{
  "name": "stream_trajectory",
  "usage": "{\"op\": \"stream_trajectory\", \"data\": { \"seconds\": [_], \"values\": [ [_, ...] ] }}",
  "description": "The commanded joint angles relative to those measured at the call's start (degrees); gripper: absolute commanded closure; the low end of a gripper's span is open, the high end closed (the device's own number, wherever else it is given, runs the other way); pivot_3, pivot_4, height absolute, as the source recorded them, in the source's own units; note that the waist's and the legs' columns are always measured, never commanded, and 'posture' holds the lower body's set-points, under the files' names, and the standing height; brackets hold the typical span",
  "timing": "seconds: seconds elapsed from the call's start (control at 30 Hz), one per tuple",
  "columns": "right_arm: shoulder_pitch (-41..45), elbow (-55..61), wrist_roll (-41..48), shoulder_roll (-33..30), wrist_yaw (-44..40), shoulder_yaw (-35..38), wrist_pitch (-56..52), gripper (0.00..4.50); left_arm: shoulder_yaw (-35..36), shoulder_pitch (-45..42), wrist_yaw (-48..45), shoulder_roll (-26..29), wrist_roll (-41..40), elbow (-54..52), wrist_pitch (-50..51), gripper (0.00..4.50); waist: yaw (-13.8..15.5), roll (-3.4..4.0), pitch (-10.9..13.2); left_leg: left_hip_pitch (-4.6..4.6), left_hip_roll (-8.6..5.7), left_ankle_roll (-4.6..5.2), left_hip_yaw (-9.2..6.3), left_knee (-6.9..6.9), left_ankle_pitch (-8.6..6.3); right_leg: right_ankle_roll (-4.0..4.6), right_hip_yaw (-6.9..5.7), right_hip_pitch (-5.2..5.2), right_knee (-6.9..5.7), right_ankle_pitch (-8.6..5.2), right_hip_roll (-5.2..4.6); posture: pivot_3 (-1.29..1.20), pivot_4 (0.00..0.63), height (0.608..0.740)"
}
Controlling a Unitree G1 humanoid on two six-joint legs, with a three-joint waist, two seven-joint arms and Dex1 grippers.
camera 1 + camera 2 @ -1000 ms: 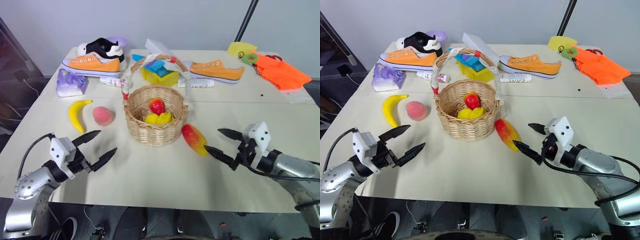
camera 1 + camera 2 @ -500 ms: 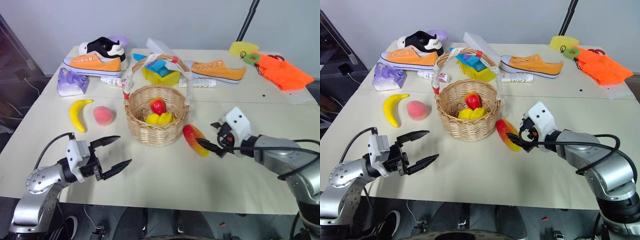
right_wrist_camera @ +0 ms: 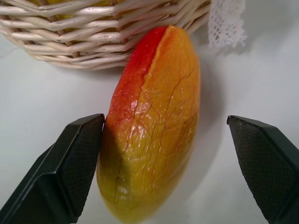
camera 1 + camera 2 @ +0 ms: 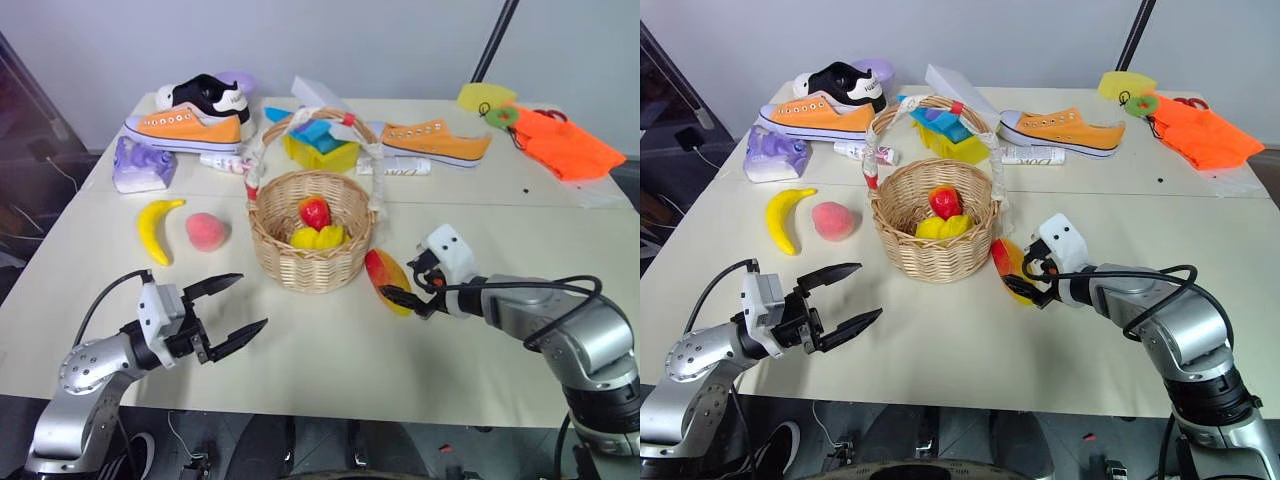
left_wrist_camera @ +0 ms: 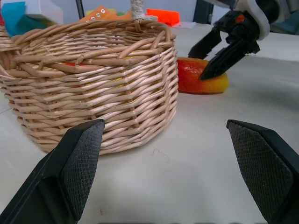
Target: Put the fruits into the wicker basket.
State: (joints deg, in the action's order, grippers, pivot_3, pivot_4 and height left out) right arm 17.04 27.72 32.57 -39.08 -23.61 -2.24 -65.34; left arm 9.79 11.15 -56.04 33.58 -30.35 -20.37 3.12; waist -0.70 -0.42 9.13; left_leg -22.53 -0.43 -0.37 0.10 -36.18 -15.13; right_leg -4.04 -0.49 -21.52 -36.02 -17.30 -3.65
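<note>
The wicker basket stands mid-table with a small red fruit and yellow ones inside. A mango lies on the table just right of the basket. My right gripper is open and angled down, one finger on each side of the mango, with one finger close against its side. The banana and peach lie left of the basket. My left gripper hovers open and level near the front left, pointing at the basket, with nothing between its fingers.
Behind the basket are a yellow box of blue blocks, two orange sneakers, a black-and-white shoe, a purple packet and white tubes. An orange cloth lies at the far right.
My right gripper has swung left and down onto the mango and now straddles it. The left gripper has drifted a little rightward toward the basket.
</note>
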Motion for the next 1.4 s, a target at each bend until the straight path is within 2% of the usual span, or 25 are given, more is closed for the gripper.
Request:
{"op": "stream_trajectory", "data": {
  "seconds": [0.03,0.13,0.23,0.3,0.47,0.6,0.73,0.87,1.03,1.23,1.4],
  "values": [
    [0.7,-2.5,-2.3,1.5,1.0,-0.4,1.4,0.12,0.3,0.0,0.7,0.1,0.1,-2.4,-0.5,0.0,0.0,0.0,0.0,0.0,0.0,0.0,0.0,0.01,0.0,0.0,0.0,0.0,0.0,0.0,0.0,0.0,0.15,0.74],
    [0.6,-3.0,-2.7,2.6,1.2,-0.3,1.5,0.12,0.4,0.2,0.8,0.2,0.2,-2.4,-0.6,0.0,0.0,0.01,0.0,0.01,0.0,0.0,0.0,0.01,0.0,0.0,0.0,-0.01,-0.01,0.0,0.0,0.0,0.15,0.74],
    [0.5,-2.8,-2.0,2.9,1.0,0.8,0.6,0.84,0.6,0.1,1.0,0.4,0.2,-2.2,-0.6,0.0,0.0,0.0,0.0,0.0,0.0,0.0,0.0,0.0,0.0,0.0,0.0,0.0,-0.01,0.0,0.0,0.0,0.15,0.74],
    [0.4,-2.4,-2.0,2.7,0.9,1.1,0.3,1.71,0.7,0.1,1.1,0.5,0.2,-2.2,-0.7,0.0,0.0,0.01,0.0,0.0,0.0,0.0,0.0,0.01,0.0,0.0,0.0,-0.01,-0.01,0.0,0.0,0.0,0.15,0.74],
    [1.3,-1.8,-1.5,0.6,0.1,4.5,-0.7,1.71,0.9,0.0,1.5,0.2,0.3,-2.0,-0.9,0.0,0.0,0.01,0.0,-0.02,0.0,0.0,0.0,0.03,0.0,0.0,0.0,-0.04,0.0,0.0,0.0,0.0,0.15,0.74],
    [-2.0,0.5,2.9,-5.6,-9.1,10.6,2.3,1.71,4.2,-2.4,6.4,-2.0,-2.7,-0.7,1.0,0.0,0.2,0.03,0.0,-0.05,0.0,0.0,0.0,0.03,0.0,0.0,0.0,-0.06,0.0,0.0,0.0,0.0,0.15,0.74],
    [-2.5,1.5,10.2,-9.6,-17.8,17.9,3.2,1.71,4.9,-2.4,6.3,-1.8,-2.4,-0.8,0.9,0.0,-0.1,0.02,0.0,-0.05,0.0,0.01,0.0,0.04,0.0,-0.02,-0.02,-0.04,0.01,0.01,0.0,0.0,0.15,0.74],
    [0.6,3.3,15.6,-11.8,-21.4,18.4,1.5,1.71,4.7,-3.0,6.1,-1.9,-2.3,-0.4,0.8,0.0,-0.2,0.03,0.0,0.01,0.0,0.01,0.01,0.04,0.0,-0.02,-0.01,-0.04,-0.02,0.01,0.01,0.0,0.15,0.74],
    [10.5,3.7,16.4,-5.7,-16.7,11.4,2.1,1.71,4.2,-4.0,6.0,-2.1,-1.4,0.5,0.3,0.0,-0.2,-0.01,0.1,0.0,0.01,0.01,0.01,0.02,0.0,0.0,0.0,-0.03,-0.01,0.0,0.01,0.0,0.15,0.74],
    [21.7,-5.3,9.1,7.5,-10.4,1.4,7.7,1.71,2.6,-4.2,7.0,-3.2,-0.7,0.0,0.3,0.0,-0.2,0.0,0.1,-0.14,0.0,0.0,0.01,0.03,0.0,-0.01,0.0,-0.19,-0.03,0.01,0.0,0.0,0.15,0.74],
    [23.7,-12.9,3.5,14.1,-11.0,-3.1,15.4,1.71,2.4,-3.6,7.6,-3.8,-0.4,-0.8,0.2,0.0,-0.1,-0.07,0.0,-0.32,0.0,0.0,0.0,0.04,0.0,-0.08,-0.02,-0.37,-0.07,0.06,0.0,0.0,0.15,0.74]
  ]
}}
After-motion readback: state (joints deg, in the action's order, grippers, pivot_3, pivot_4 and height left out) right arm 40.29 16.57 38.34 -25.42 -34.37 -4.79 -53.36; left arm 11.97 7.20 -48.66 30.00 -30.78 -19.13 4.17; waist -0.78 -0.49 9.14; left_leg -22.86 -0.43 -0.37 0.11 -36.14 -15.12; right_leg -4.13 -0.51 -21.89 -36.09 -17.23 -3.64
